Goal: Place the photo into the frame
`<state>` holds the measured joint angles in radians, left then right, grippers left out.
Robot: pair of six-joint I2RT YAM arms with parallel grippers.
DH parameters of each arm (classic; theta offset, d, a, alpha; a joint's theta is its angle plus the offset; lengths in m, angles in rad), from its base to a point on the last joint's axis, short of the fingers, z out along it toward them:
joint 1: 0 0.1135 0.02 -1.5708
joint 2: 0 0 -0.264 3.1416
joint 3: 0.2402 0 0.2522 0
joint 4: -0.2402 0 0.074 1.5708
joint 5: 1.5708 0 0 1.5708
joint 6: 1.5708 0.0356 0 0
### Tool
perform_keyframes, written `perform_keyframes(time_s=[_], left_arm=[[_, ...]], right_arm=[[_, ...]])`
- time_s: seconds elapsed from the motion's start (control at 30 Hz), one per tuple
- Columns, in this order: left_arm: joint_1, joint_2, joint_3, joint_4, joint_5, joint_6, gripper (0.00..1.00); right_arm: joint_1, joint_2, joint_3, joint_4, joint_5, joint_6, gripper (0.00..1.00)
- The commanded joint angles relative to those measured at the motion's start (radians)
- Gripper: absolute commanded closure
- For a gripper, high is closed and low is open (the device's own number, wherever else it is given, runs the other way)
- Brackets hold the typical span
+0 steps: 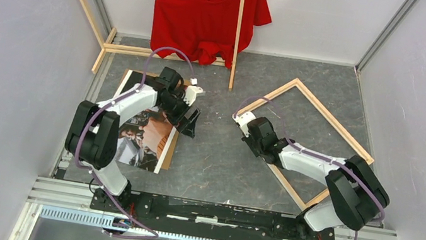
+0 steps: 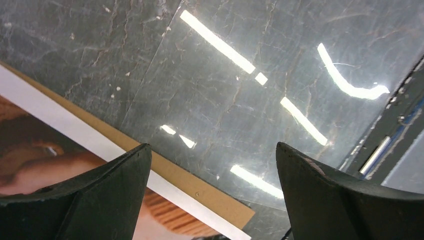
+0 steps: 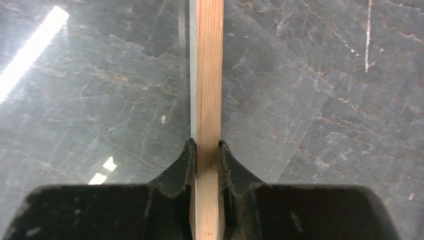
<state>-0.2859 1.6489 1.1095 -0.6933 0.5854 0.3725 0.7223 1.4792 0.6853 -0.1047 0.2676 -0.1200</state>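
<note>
Evidently an early step: the photo [image 1: 147, 139] lies face up at the left on a brown cardboard sheet [image 2: 200, 187], partly hidden by the left arm [image 1: 120, 105]. The left gripper [image 2: 212, 150] is spread wide and empty across the photo's right edge. At the right, the right gripper [image 3: 206, 147] pinches a rail of the wooden frame [image 3: 208, 75]. Next, frame and print must meet squarely. I cannot tell whether the rail is lifted.

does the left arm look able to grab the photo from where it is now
Probably yes: the left gripper hangs open right over the edge of the photo, with nothing lying on it. The photo lies flat on a cardboard sheet, though, so pinching that thin edge may be fiddly.
</note>
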Motion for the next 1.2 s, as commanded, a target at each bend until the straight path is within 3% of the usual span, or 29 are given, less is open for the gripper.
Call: perform_keyframes(time_s=[0.0,0.1,0.27,0.4,0.6,0.8,1.0,1.17], left_arm=[[-0.038,0.040,0.049,0.059,-0.100,0.076,0.00],[-0.047,0.097,0.082,0.071,-0.125,0.076,0.00],[-0.036,0.050,0.090,-0.020,-0.104,0.160,0.00],[-0.036,-0.149,-0.040,-0.078,-0.093,0.400,0.00],[-0.055,-0.536,-0.402,-0.188,-0.126,1.003,0.00],[-0.138,-0.874,-0.573,-0.270,-0.189,1.334,0.00],[-0.181,-0.944,-0.654,-0.219,-0.154,1.448,0.00],[-0.197,-0.852,-0.671,-0.036,-0.159,1.310,0.00]], right_arm=[[-0.021,0.029,0.103,-0.021,0.095,-0.130,0.83],[-0.024,0.000,0.118,-0.045,0.100,-0.071,0.61],[0.026,-0.182,0.046,-0.014,0.001,0.073,0.48],[0.114,-0.223,0.033,-0.024,-0.065,0.170,0.47],[0.158,-0.186,-0.064,0.063,-0.118,0.298,0.48],[0.160,-0.175,-0.119,0.111,-0.112,0.388,0.51],[0.156,-0.259,-0.208,0.059,-0.081,0.492,0.56],[0.073,-0.386,-0.306,-0.053,-0.072,0.572,0.56]])
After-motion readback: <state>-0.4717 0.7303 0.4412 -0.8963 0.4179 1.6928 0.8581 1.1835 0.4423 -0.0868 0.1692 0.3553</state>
